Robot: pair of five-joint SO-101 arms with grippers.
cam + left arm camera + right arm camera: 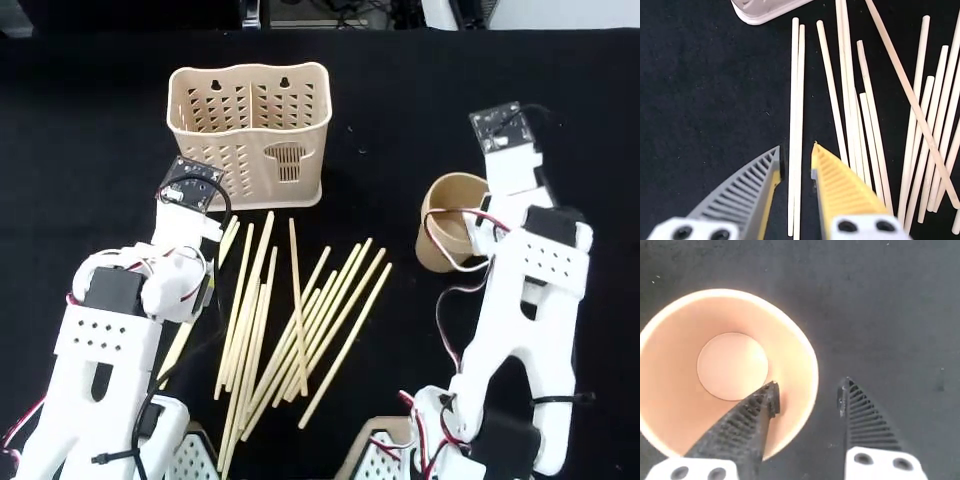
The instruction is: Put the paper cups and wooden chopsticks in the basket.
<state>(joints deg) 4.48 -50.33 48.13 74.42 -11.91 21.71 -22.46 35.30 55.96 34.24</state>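
High view: pale wooden chopsticks (296, 300) fanned just before basket (250, 120), long axes toward it; tan paper cup (440, 245) upright nearby. Left gripper (796, 155) parted astride two sticks; right gripper (807, 390) parted astride cup rim.

From my station the high view is bright and even. The light seems to fall from above, and I find hardly any shadow under the chopsticks (297, 300) on the black cloth (90, 150), which soaks up the light without glare. The left arm (120, 340) and right arm (530, 300) come up very bright against it, close to washed out. The basket (250, 130) is lit evenly, darker only inside. In the left wrist view the chopsticks go pale, nearly white. In the right wrist view the paper cup (725, 365) glows, part of its rim blown out.
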